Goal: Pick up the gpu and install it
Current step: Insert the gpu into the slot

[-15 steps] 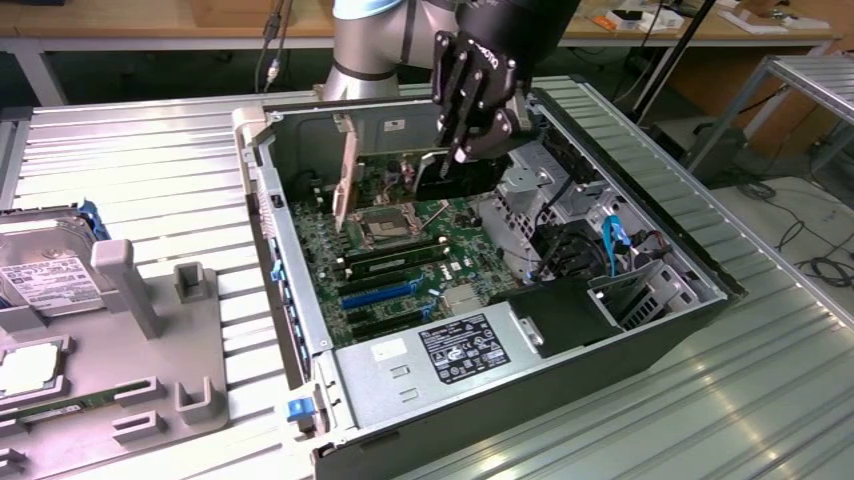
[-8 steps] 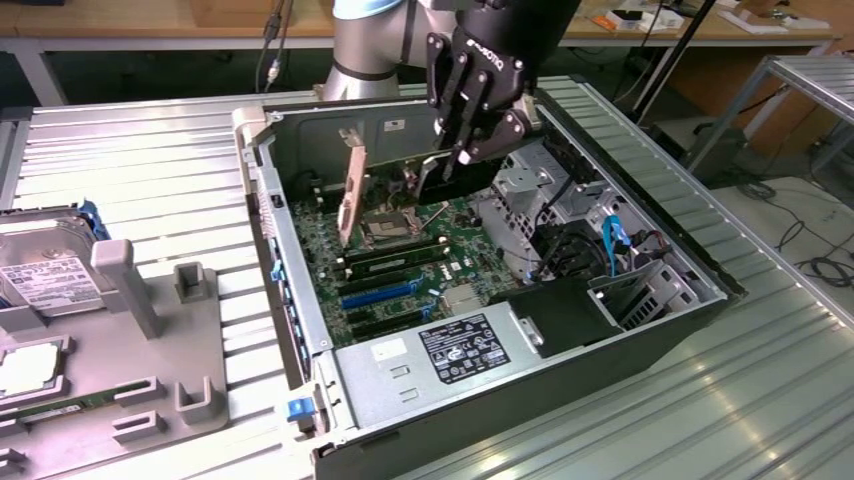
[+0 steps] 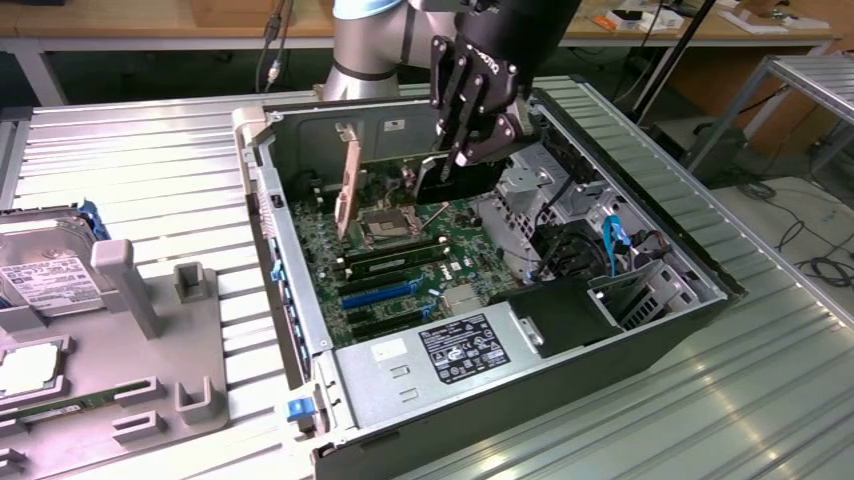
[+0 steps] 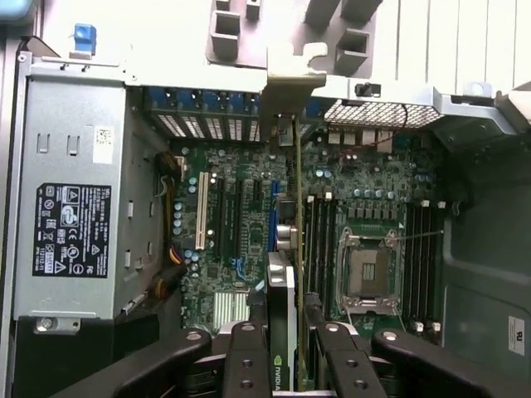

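A ribbed, silver-grey metal table (image 3: pixel 747 380) carried everything; its parallel ridges showed bare at the exterior view's right and along the far edge. An open black computer case (image 3: pixel 534 395) lay on its side near the middle of the table, its open face turned upward; at the exterior view's left, a grey moulded fixture (image 3: pixel 187 330) with upright posts and slots rested flat on the same surface, just beside the case's wall.

The arm (image 3: pixel 367 40) angles down; its pincer (image 3: pixel 478 152) points downward, fingers clamped partway together.
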`<state>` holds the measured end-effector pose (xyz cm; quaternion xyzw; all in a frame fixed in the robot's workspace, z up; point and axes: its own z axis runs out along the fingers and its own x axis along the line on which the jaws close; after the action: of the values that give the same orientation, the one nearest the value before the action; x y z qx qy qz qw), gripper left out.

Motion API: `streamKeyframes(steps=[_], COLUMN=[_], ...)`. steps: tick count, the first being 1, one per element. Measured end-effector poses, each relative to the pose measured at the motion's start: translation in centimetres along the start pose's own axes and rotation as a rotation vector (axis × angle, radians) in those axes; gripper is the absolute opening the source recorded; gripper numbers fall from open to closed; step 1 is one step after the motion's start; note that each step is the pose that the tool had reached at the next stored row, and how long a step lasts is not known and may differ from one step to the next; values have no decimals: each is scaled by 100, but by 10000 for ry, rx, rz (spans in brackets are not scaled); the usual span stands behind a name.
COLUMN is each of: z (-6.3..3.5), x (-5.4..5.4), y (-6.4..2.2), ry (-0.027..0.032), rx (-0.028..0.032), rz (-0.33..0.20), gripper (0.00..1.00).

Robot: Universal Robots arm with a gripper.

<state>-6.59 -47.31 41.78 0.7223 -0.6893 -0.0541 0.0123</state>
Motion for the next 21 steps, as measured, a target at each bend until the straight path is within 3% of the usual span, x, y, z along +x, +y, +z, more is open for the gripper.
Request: streamKeyframes(steps=[3, 4, 5, 8, 11, 14, 17, 21], z=[8, 16, 22, 42, 85, 126, 155, 204], x=[-10, -17, -20, -21, -20, -20, -21, -18], y=[-2, -3, -3, -6, 20, 76, 120, 129], ry=[-5, -8, -10, -12, -15, -14, -15, -25], rx=[103, 190, 237, 324, 456, 542, 591, 608], rz=[94, 167, 209, 290, 370, 389, 410, 570], gripper=[27, 27, 27, 27, 27, 27, 27, 27])
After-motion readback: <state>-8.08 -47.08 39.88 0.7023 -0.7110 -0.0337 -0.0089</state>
